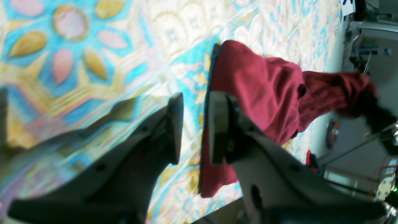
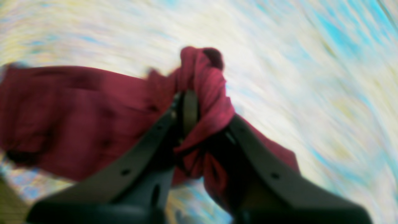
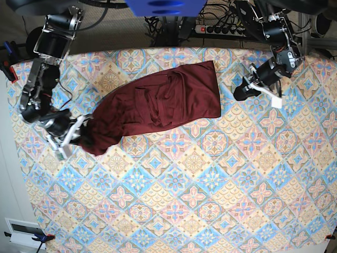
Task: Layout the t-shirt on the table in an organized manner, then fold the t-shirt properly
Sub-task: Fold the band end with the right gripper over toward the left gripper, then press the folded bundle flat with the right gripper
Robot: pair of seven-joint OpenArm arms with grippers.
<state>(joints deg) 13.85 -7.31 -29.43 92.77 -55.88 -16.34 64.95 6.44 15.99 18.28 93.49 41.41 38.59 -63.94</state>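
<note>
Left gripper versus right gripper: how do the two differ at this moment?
The right gripper is shut on a bunched end of the t-shirt, while the left gripper is open and holds nothing. The right gripper sits at the garment's end; the left gripper hovers beside its other edge, off the fabric. Both are over the table.

My right wrist view smears the table into streaks, no pattern readable. The t-shirt runs off its left edge, and bunched cloth hides my right gripper where the fingertips meet.
</note>
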